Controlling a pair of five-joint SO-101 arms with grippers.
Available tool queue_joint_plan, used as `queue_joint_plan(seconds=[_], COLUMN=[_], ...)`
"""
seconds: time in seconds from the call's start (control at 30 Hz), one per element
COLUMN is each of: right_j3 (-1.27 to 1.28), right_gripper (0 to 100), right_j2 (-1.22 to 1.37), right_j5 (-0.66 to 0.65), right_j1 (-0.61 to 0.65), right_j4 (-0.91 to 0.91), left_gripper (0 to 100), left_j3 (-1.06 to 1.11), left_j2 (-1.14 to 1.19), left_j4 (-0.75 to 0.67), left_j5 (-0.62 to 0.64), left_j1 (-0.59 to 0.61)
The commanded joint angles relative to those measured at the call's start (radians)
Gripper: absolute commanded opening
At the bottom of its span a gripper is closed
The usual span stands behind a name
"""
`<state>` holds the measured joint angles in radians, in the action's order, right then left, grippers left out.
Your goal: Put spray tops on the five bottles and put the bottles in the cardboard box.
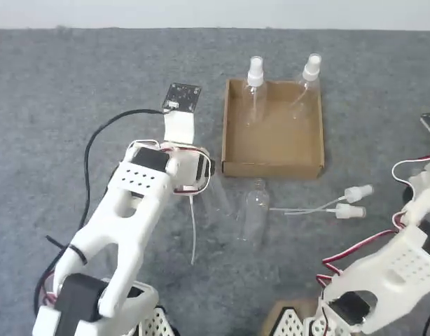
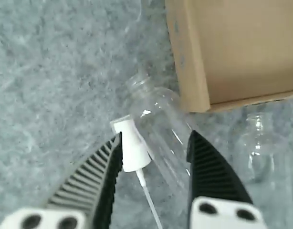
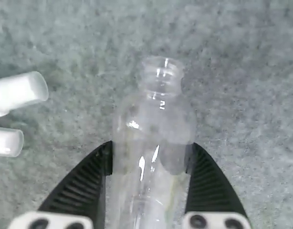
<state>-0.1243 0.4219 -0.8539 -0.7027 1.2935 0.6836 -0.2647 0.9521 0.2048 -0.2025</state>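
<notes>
Grey carpeted worktop [image 1: 54,91], two arms stationed.

1. Left end effector [image 2: 156,138]: jaws spread, straddling a bare bottle [image 2: 158,107] that lies on its side. One spray top [image 2: 132,148] sits just beside one jaw. Neither item is gripped.
2. Right end effector [image 3: 150,144]: pinching the held bottle [image 3: 153,105] by its body, with the open neck pointing away.
3. Spare spray tops, two: one [image 1: 358,190] and another [image 1: 349,210], near that bottle, tubes trailing.
4. Loose bottle [image 1: 253,210]: uncapped, lying just before the cardboard box [image 1: 271,168].
5. Capped bottles, two [image 1: 255,91] [image 1: 306,87]: inside the box against its far wall.

Status, as judged: two of five are complete. Three bottles lack tops and boxing, and three tops are on hand.
</notes>
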Motion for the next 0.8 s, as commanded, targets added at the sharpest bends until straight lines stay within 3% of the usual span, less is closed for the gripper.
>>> queue_joint_plan(seconds=[0.0, 0.3, 0.77], right_j3=[-0.061, -0.057, -0.064], right_gripper=[10.6, 10.6, 10.7], right_j2=[-0.019, -0.012, 0.065], right_j5=[0.009, 0.008, 0.003], right_j1=[0.013, 0.056, 0.067], right_j4=[-0.016, -0.005, -0.015], left_gripper=[21, 21, 16], left_j3=[-0.008, 0.015, 0.15], left_j2=[-0.011, -0.009, -0.009], left_j4=[-0.023, -0.023, -0.15], left_j5=[0.014, -0.003, -0.038], left_j1=[0.014, 0.183, 0.115])
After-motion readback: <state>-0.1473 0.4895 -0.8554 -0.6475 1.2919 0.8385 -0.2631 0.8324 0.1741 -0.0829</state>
